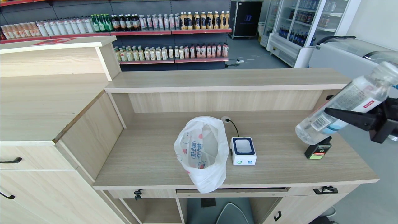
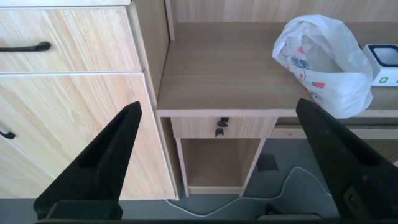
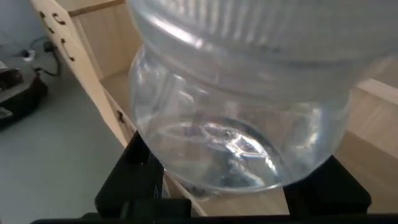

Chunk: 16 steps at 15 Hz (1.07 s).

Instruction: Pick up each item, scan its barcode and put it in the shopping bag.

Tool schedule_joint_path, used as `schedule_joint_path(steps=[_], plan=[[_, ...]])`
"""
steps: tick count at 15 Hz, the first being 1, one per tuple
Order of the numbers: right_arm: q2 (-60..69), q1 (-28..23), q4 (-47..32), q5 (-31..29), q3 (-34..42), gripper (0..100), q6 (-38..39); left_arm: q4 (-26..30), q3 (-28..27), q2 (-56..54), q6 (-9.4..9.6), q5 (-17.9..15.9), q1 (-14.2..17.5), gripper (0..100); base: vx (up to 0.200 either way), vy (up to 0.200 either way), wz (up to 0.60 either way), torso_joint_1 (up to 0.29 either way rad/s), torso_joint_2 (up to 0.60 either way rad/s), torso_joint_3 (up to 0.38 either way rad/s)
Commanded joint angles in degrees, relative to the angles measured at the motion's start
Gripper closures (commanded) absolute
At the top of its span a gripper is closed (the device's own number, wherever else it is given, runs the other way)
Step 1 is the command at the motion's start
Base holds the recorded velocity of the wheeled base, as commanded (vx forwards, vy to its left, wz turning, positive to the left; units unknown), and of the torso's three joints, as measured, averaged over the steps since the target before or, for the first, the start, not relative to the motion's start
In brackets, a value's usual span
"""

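Left gripper [image 2: 217,106]: held high before the counter's front, fingers spread wide, nothing between them. Counter [image 1: 279,168]: pale wood, with a raised ledge behind. Shopping bag [image 1: 202,152]: white plastic, set near the counter's front edge, mouth open upward, its lower part sagging over that edge. Scanner [image 1: 243,150]: small white box, dark-framed window facing up, placed just beside the bag on its right, cable led to a hole at the back. Small dark bottle [image 1: 317,151]: stood upright near the counter's right end, not yet handled. Right gripper [image 1: 339,107]: closed around a clear bottle [image 1: 348,102], which is held tilted in the air above the dark bottle, base lowest, with the barcode [image 1: 318,123] seen near the base. Drink shelves [image 1: 171,21]: far behind. Step judged: the clear bottle is lifted and scanning is due. Next move judged: the bottle is to be carried left until it is over the scanner window, with the barcode turned down toward the glass, and only afterwards lowered into the bag's mouth.
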State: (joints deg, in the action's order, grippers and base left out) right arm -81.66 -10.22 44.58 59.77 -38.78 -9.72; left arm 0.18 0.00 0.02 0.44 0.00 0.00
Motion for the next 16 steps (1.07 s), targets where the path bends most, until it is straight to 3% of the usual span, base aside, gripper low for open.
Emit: schedule_joint_path(steps=[1, 4, 6, 9, 13, 16], plan=[[-9.13, -0.59, 0.16, -16.09, -1.74, 100, -13.84, -0.01, 0.0, -0.02, 0.0, 0.0, 0.0, 0, 0.0, 0.0, 0.0, 0.0, 0.0, 0.0], [-14.84, -0.68, 4.99, -17.58, -2.18, 100, -27.2, -0.01, 0.0, -0.02, 0.0, 0.0, 0.0, 0, 0.0, 0.0, 0.0, 0.0, 0.0, 0.0], [-18.62, -0.95, 4.9, -17.85, -4.46, 100, -41.7, -0.01, 0.0, -0.02, 0.0, 0.0, 0.0, 0, 0.0, 0.0, 0.0, 0.0, 0.0, 0.0], [-22.4, -1.12, 4.9, -16.88, -5.69, 100, -53.48, -0.01, 0.0, -0.02, 0.0, 0.0, 0.0, 0, 0.0, 0.0, 0.0, 0.0, 0.0, 0.0], [-25.83, -0.86, 6.04, -4.22, -8.77, 100, -60.77, -0.01, 0.0, -0.02, 0.0, 0.0, 0.0, 0, 0.0, 0.0, 0.0, 0.0, 0.0, 0.0], [-26.97, -1.03, 6.75, -0.53, -9.91, 100, -68.95, -0.01, 0.0, -0.02, 0.0, 0.0, 0.0, 0, 0.0, 0.0, 0.0, 0.0, 0.0, 0.0]])
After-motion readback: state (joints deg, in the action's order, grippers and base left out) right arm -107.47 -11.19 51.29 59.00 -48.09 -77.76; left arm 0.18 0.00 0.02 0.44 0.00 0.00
